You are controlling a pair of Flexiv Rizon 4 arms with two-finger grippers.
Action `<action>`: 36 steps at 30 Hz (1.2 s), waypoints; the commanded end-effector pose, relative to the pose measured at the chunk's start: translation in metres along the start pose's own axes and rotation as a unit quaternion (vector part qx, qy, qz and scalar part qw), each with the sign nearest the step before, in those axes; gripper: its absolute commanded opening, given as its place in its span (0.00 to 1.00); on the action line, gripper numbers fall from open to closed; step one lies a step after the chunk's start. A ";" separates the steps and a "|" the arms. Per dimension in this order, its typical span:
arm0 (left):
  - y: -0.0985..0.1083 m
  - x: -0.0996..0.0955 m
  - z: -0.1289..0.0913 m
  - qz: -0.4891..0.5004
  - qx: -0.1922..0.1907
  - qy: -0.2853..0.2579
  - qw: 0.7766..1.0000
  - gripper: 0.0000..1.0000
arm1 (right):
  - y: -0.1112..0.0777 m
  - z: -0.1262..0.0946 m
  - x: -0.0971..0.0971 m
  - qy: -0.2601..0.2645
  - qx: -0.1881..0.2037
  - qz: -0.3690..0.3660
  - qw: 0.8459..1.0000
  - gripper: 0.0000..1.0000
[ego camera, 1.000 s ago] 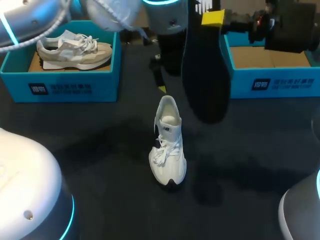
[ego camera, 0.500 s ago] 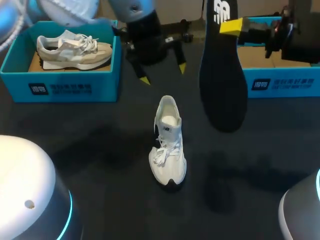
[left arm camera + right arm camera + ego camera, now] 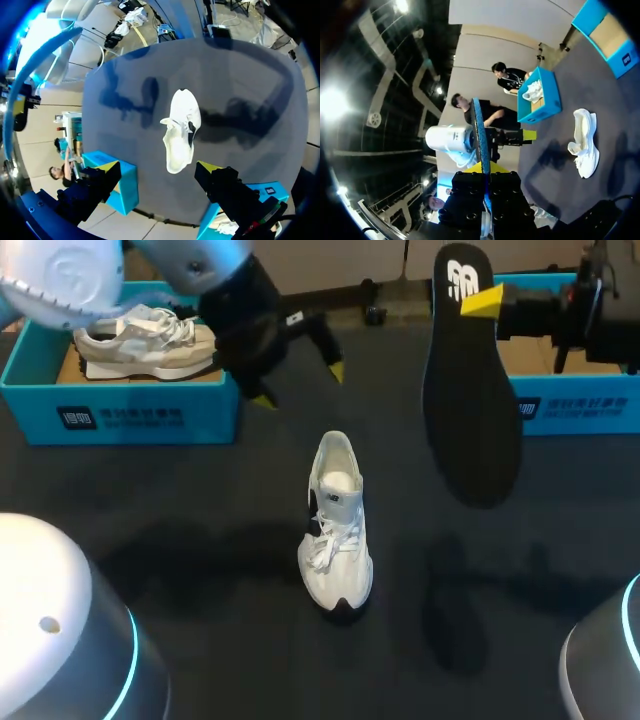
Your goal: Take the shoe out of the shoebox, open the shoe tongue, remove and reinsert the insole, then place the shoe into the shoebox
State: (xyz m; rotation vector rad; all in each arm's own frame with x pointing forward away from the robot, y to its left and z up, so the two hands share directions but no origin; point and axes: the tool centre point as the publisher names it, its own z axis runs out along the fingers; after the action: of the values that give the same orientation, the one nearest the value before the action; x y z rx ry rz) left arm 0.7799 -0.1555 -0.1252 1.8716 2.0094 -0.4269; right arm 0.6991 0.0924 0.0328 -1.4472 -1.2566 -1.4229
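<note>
Shoe [image 3: 335, 530] stands at the middle of the table [image 3: 180, 580], heel toward the far edge. Right gripper [image 3: 482, 302] pinches the insole [image 3: 470, 410] (hanging lengthwise, raised) toward the right edge from the shoe; left gripper [image 3: 300, 385] spread, empty.

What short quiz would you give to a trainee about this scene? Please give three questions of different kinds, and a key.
1. True or false: the right gripper is shut on the black insole, which hangs in the air.
2. Where is the white shoe? A: in the left gripper. B: on the table. C: in the right gripper.
3. Fill in: the left gripper is ___.
Key: 1 true; 2 B; 3 open.
</note>
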 end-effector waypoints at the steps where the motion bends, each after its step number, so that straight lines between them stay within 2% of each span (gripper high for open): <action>1: -0.004 0.009 -0.006 0.004 -0.006 -0.101 0.995 1.00 | 0.020 0.013 0.003 -0.009 0.017 0.005 1.000 0.00; 7: -0.006 0.013 -0.019 0.021 -0.005 -0.149 0.989 1.00 | 0.039 0.027 0.002 -0.013 0.034 0.011 0.999 0.00; 16: -0.014 0.012 -0.035 0.039 -0.009 -0.211 0.977 1.00 | 0.058 0.042 -0.003 -0.007 0.054 0.022 0.998 0.00; 27: -0.016 0.011 -0.037 0.040 -0.010 -0.221 0.974 1.00 | 0.066 0.049 -0.009 -0.013 0.071 0.037 0.997 0.00; 33: -0.016 0.011 -0.037 0.040 -0.010 -0.221 0.974 1.00 | 0.070 0.059 -0.025 -0.024 0.080 0.060 0.995 0.00; 36: -0.016 0.011 -0.037 0.040 -0.010 -0.221 0.974 1.00 | 0.070 0.064 -0.033 -0.016 0.069 0.075 0.995 0.00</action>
State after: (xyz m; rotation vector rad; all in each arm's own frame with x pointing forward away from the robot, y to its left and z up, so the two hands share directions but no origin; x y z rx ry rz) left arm 0.7628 -0.1312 -0.0947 1.6659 1.6397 -0.7219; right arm 0.7803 0.1223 0.0100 -1.4443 -1.2318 -1.1894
